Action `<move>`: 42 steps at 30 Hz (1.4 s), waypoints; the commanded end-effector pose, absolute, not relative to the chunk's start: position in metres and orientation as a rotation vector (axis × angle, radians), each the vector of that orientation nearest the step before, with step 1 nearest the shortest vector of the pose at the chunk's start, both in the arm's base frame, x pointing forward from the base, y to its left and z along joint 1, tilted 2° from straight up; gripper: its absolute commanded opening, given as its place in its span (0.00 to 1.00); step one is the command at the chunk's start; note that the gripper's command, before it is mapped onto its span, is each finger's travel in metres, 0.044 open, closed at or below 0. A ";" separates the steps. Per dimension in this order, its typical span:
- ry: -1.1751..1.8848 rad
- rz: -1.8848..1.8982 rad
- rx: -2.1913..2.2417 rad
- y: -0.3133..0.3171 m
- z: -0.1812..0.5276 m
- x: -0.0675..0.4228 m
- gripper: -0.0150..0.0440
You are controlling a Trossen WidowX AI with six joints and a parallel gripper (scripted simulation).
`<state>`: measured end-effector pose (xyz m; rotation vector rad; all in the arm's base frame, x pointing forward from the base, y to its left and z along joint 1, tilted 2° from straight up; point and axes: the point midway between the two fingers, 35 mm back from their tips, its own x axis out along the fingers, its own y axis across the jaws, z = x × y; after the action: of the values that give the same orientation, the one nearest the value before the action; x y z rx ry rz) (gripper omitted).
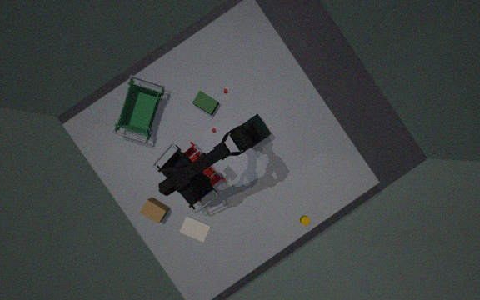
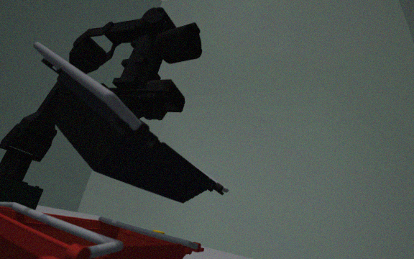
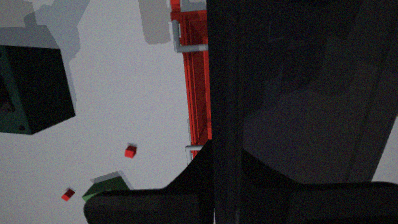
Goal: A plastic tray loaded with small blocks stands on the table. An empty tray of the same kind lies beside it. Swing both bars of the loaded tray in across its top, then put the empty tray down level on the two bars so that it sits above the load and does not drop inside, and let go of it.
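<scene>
The red tray (image 1: 192, 152) (image 3: 198, 95) (image 2: 20, 238) stands on the table, mostly hidden from above. Its two wire bars lie across its top: a near bar (image 2: 60, 225) and a far bar (image 2: 149, 233). Its load is hidden in these views. My gripper (image 3: 218, 144) is shut on a long wall of the black empty tray (image 1: 198, 191) (image 2: 128, 158) (image 3: 310, 100). That tray hangs well above the red one, overlapping it from above but offset toward the brown box side. Its own bars are swung out over its ends. Whether it is exactly level I cannot tell.
A green tray (image 1: 144, 110) with its bars out stands at the upper left. A green block (image 1: 206, 102), two small red cubes (image 1: 226, 91) (image 1: 213, 130), a brown box (image 1: 154, 210), a cream block (image 1: 195, 228) and a yellow disc (image 1: 305, 220) lie around.
</scene>
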<state>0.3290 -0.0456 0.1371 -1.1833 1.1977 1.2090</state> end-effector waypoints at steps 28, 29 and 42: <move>1.184 1.202 -1.194 -0.046 0.136 0.332 0.25; 1.184 1.202 -1.194 -0.046 0.135 0.332 0.25; 1.184 1.202 -1.194 -0.046 0.112 0.333 0.25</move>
<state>0.3303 -0.0459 0.1144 -1.1817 1.1997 1.2112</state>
